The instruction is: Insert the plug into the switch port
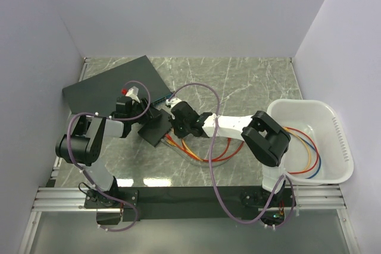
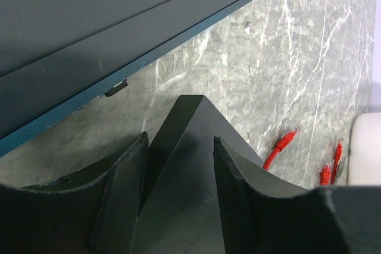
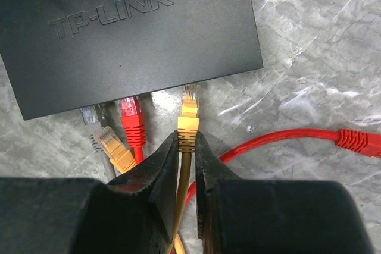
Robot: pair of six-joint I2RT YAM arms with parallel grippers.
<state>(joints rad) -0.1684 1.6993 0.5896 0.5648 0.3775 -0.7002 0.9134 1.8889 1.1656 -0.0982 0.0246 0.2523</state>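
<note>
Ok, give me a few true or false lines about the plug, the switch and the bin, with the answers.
The right gripper pinches a yellow plug. True.
That plug is fully seated in the switch. False: its clear tip shows just outside the front edge.
The white bin sits on the robot's left. False: it is on the right.
A red plug is at the switch's front edge. True.

The left gripper (image 2: 180,142) straddles a corner of the black box (image 2: 186,111) beside the blue-edged slab (image 2: 89,28).

Grey marbled table (image 1: 250,81), plain pale walls (image 1: 190,10)
</note>
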